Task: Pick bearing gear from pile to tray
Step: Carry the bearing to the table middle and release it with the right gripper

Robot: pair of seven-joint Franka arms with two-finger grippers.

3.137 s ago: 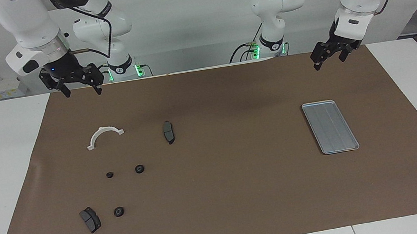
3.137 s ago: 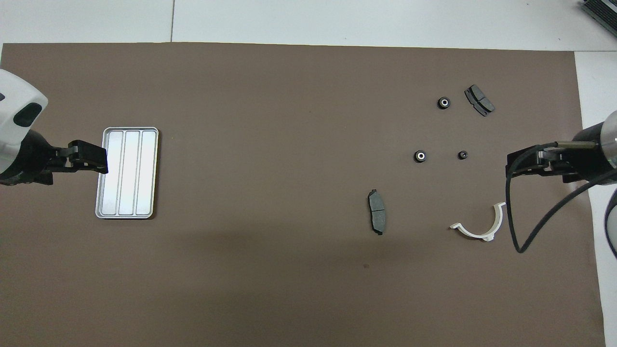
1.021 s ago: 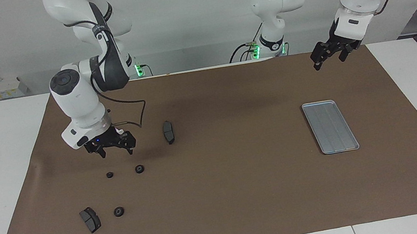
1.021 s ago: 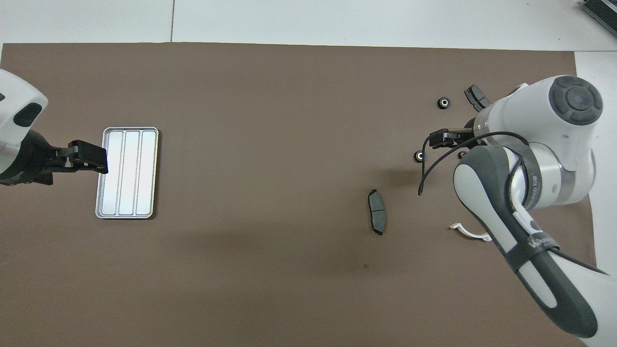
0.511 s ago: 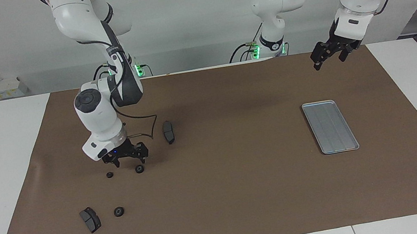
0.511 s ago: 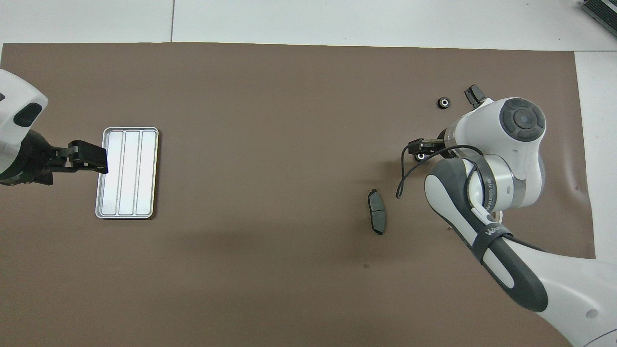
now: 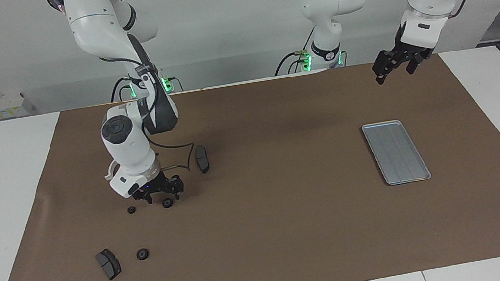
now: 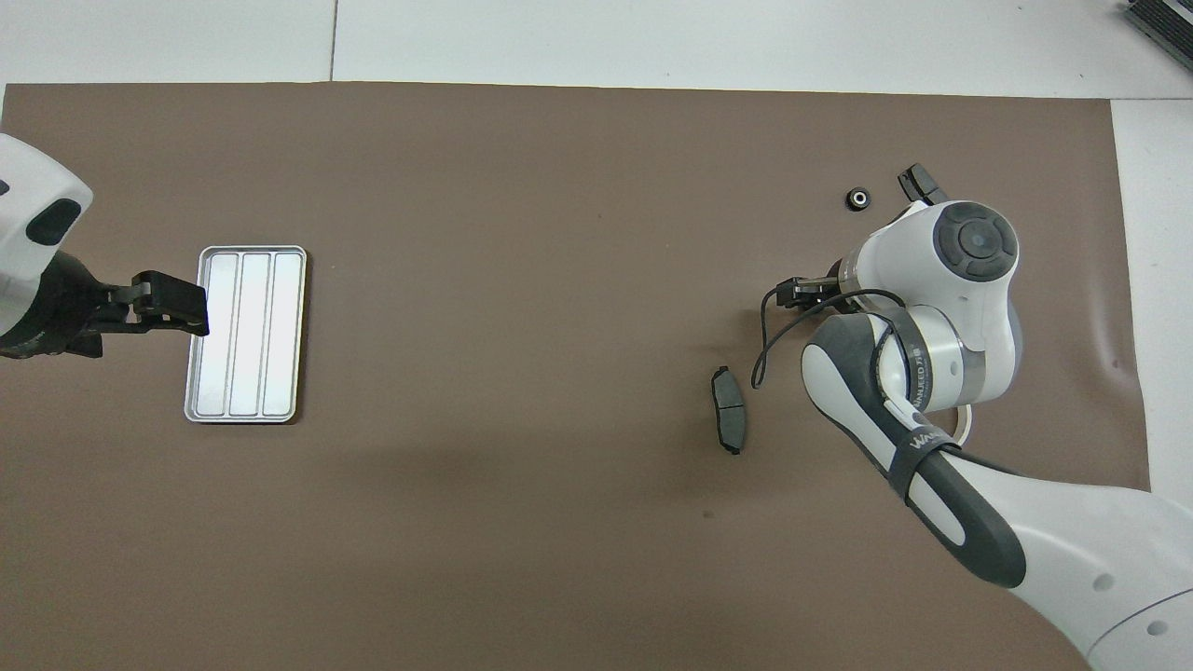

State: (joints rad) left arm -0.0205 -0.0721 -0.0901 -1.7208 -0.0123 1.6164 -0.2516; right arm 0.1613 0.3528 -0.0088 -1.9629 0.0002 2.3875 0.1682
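Right gripper [image 7: 163,196] spread, straddling round black gear [image 7: 167,203] on brown mat; left gripper [image 7: 392,68] spread above mat, waiting; ridged silver tray [image 7: 395,151].

One camera is looking down from high across the table, facing the robots, taking in both arm bases and the whole brown mat [image 7: 293,233]. The other is looking steeply down from above the robots' end, sitting closer. Both are sharing the mat and the tray [image 7: 396,152] [image 8: 246,334], turned half around.
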